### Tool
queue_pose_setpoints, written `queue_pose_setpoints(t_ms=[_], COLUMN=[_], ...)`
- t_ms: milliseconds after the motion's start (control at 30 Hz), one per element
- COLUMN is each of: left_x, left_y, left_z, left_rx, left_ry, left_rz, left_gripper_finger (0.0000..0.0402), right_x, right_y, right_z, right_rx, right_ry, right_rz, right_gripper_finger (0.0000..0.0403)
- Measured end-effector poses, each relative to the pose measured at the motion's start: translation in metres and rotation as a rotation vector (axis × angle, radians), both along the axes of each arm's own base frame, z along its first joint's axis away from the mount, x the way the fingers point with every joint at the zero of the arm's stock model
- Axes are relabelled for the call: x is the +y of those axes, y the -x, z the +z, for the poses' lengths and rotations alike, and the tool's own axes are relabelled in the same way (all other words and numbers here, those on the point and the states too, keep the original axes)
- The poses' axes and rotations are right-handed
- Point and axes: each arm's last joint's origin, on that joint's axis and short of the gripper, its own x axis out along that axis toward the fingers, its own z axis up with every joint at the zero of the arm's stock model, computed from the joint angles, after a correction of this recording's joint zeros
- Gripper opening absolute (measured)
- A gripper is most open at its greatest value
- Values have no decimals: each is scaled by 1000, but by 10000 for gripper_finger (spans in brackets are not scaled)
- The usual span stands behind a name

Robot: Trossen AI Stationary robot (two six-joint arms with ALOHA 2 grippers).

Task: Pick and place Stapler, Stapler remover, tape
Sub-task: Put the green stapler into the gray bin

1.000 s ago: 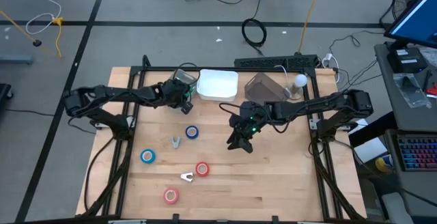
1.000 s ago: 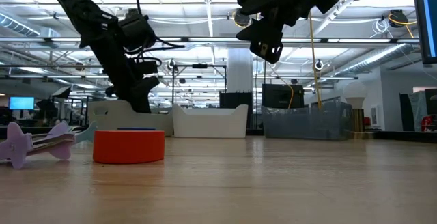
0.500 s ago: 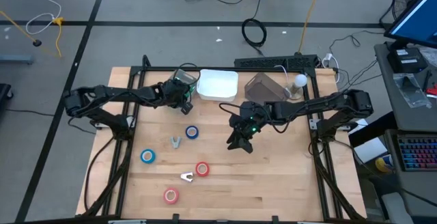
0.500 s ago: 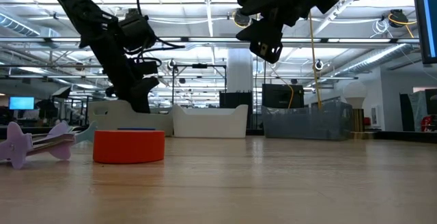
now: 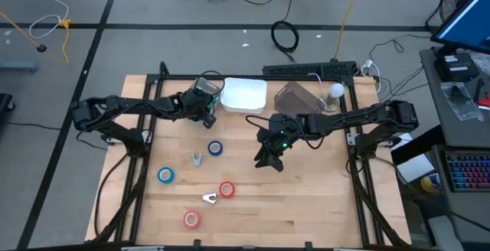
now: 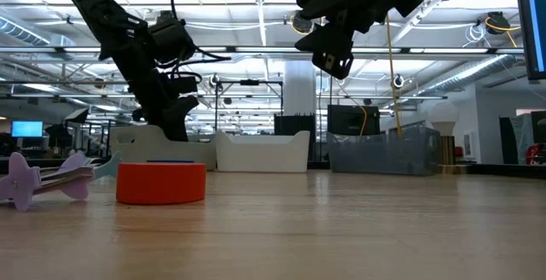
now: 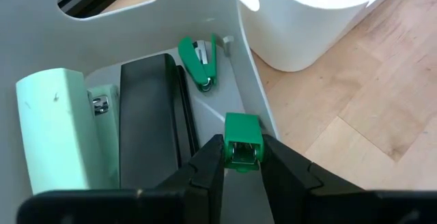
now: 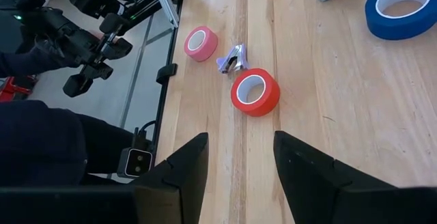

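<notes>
My left gripper (image 7: 242, 157) is shut on a green stapler remover (image 7: 242, 130) over a grey bin (image 7: 102, 29) at the table's far left (image 5: 200, 89). On the bin's floor lie a mint stapler (image 7: 51, 128), a black stapler (image 7: 151, 115) and another green stapler remover (image 7: 199, 60). My right gripper (image 5: 269, 159) hangs open above the table's middle, holding nothing. On the table lie two blue tape rolls (image 5: 215, 148) (image 5: 165, 175), a red one (image 5: 227, 189) and a pink one (image 5: 191, 219). My left gripper pinches the green stapler remover's near end (image 7: 243, 153) between its two fingertips, one finger (image 7: 207, 166) on each side. The fingers slant down from the table's left side. The remover sticks out past the fingertips over the bin's inside; whether it touches the bin I cannot tell.
A white bin (image 5: 245, 96) and a clear bin (image 5: 295, 96) stand beside the grey one at the far edge. A pale stapler remover (image 5: 197, 158) and a purple one (image 5: 210, 198) lie among the rolls. Bare wood lies at the near right.
</notes>
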Motion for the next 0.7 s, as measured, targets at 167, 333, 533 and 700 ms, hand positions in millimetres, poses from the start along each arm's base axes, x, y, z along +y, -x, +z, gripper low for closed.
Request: queue_pose_setpoints(t_ms=[167, 333, 533, 700], left_x=[0, 0, 0, 0], left_y=[0, 0, 0, 0], left_z=[0, 0, 0, 0], left_rx=[0, -1, -4, -8], left_ry=[0, 2, 5, 9], left_rz=[0, -1, 2, 8], left_gripper_finger=[88, 88, 88, 118], right_x=[0, 0, 0, 0], right_y=[0, 0, 0, 0], right_z=[0, 0, 0, 0], right_rx=[4, 6, 6, 6], right_ry=[-6, -10, -10, -10], right_rz=[-4, -4, -3, -3], right_gripper_finger=[160, 162, 161, 161])
